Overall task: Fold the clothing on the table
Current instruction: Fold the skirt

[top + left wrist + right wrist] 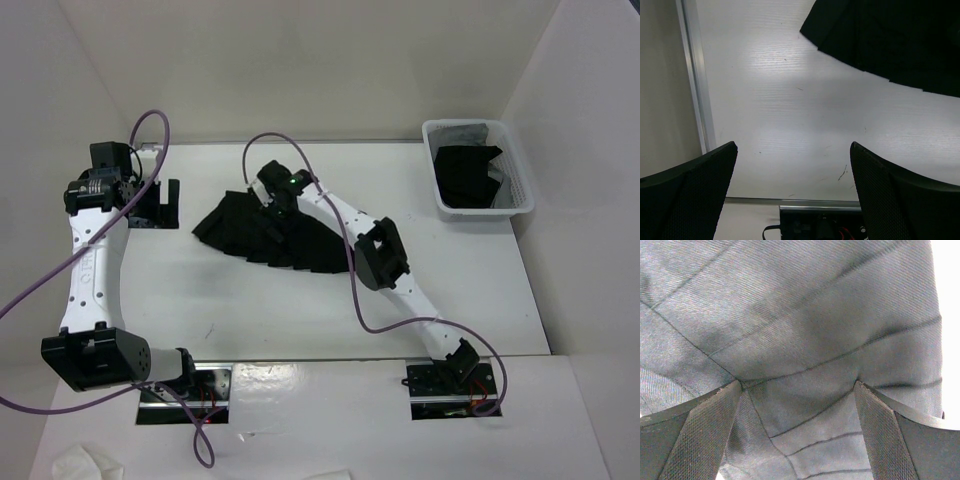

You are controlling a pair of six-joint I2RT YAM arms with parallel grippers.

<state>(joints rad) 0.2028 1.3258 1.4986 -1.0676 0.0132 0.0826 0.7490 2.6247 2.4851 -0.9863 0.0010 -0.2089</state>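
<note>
The black pleated fabric garment (pixel 235 228) (pixel 800 315) lies spread out on the flat matte white worktop (pixel 300 310), right beneath the right end effector (pixel 274 198) (pixel 797 385), whose two fingers stand wide apart over the cloth, holding nothing. The left end effector (pixel 155 205) (pixel 792 145) hangs with its fingers apart too, over bare worktop, the garment's edge off to its right. Well away to the right end effector's right sits a white plastic bin (pixel 483 214) holding dark folded cloth (pixel 470 175).
</note>
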